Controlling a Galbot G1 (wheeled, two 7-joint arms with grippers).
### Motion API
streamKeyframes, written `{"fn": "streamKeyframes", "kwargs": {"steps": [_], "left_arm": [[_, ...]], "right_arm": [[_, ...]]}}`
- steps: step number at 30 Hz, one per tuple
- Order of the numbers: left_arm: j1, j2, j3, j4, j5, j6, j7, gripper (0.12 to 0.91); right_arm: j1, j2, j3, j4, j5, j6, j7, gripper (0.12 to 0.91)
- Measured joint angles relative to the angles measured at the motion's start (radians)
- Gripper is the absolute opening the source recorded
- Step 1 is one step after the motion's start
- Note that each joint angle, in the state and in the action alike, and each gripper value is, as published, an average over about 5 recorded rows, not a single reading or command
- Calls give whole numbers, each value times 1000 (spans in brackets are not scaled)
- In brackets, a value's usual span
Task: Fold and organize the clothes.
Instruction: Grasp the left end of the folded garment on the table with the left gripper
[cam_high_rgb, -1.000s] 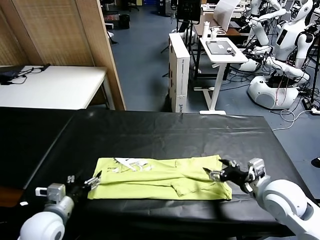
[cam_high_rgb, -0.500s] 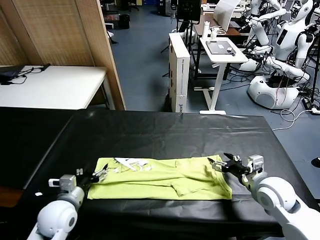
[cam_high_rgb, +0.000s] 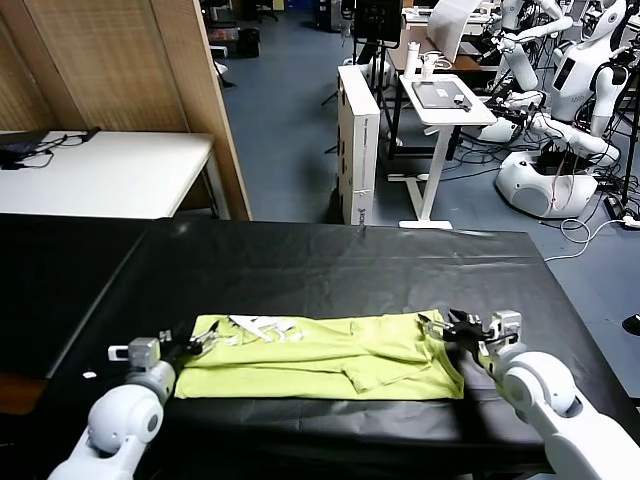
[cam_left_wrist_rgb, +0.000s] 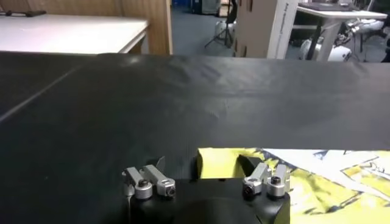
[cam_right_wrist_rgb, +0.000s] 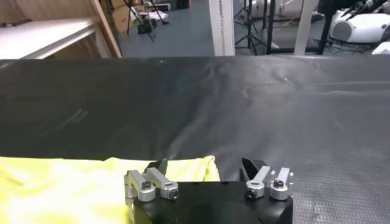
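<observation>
One shirt, head view: a lime yellow-green T-shirt (cam_high_rgb: 325, 355) lay folded into a long flat band on the black worktop (cam_high_rgb: 330, 265), near the front edge, with white print showing toward its left end.
Left hand, head view: the left hand (cam_high_rgb: 203, 342) sat low at the shirt's left end, its tips at the far left corner; fingers spread apart, nothing between them.
Right hand, head view: the right hand (cam_high_rgb: 440, 326) sat at the shirt's right end, tips at the far right corner; fingers also spread apart, holding nothing.
Background, head view: a white table (cam_high_rgb: 100, 175) stood beyond the worktop on the left, and a tall white box (cam_high_rgb: 357, 140) stood on the floor behind it.
Left wrist view: the two fingers stood wide apart over the worktop, one over bare black surface, the other (cam_left_wrist_rgb: 263, 176) at the shirt's corner.
Right wrist view: the fingers stood apart, one (cam_right_wrist_rgb: 155, 175) over the yellow-green cloth edge, the other over bare black surface.
</observation>
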Motion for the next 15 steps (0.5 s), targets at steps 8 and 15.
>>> {"fn": "streamKeyframes", "kwargs": {"steps": [8,15], "left_arm": [[-13,-11,1,8,-30,-1,-1,887],[-5,-18,3,6,-27,-1,0,506]], "right_arm": [[15,14,-10,-12,-6,1,-2,834],[15,15,-14,-10,-15,4,-7,507]]}}
